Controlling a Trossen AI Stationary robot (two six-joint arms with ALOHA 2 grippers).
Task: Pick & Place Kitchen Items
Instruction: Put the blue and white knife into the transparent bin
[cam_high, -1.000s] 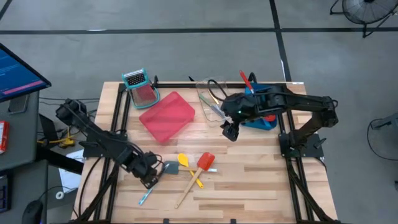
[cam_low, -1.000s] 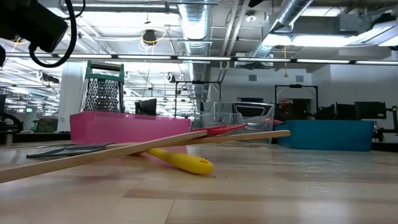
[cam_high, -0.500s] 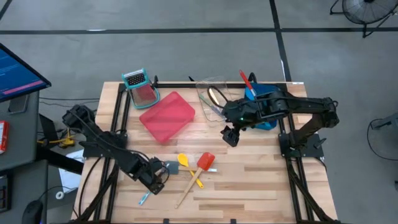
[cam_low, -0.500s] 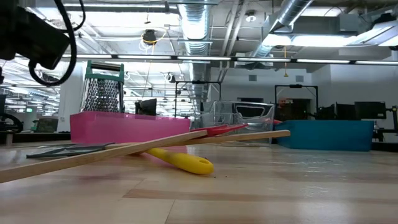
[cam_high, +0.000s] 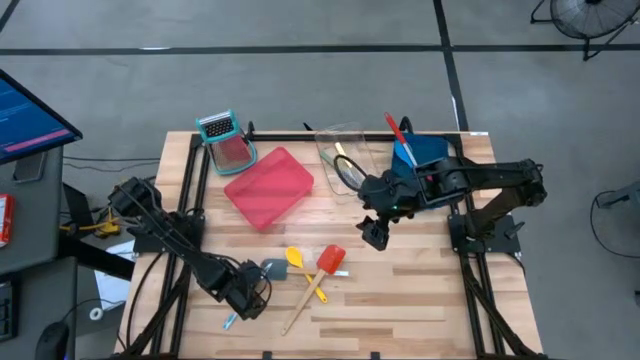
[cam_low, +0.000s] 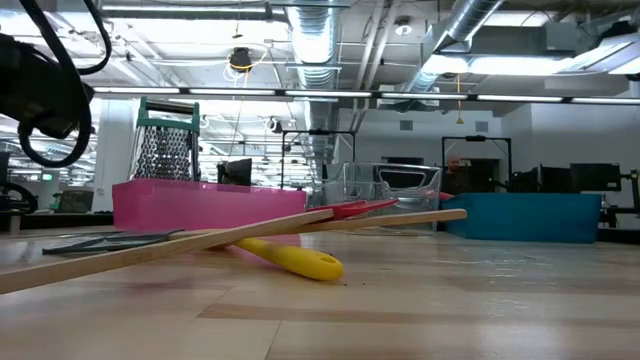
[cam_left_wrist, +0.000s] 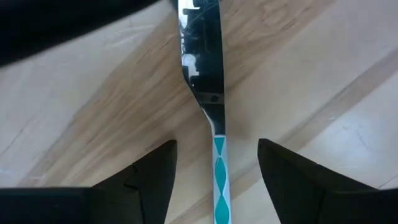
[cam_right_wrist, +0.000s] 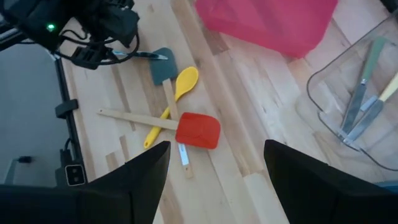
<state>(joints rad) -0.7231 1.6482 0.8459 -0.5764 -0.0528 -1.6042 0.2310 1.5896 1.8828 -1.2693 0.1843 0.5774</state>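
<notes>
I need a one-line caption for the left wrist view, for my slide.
Left gripper, fingers open, poised over a teal-handled knife lying flat on the wooden table.

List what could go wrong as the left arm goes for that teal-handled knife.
1. The teal-handled knife lies flat on the table between the open fingers of the left gripper, so they may scrape wood or slip off it.
2. The grey-teal spatula and yellow spoon lie close by; the arm could nudge them.
</notes>
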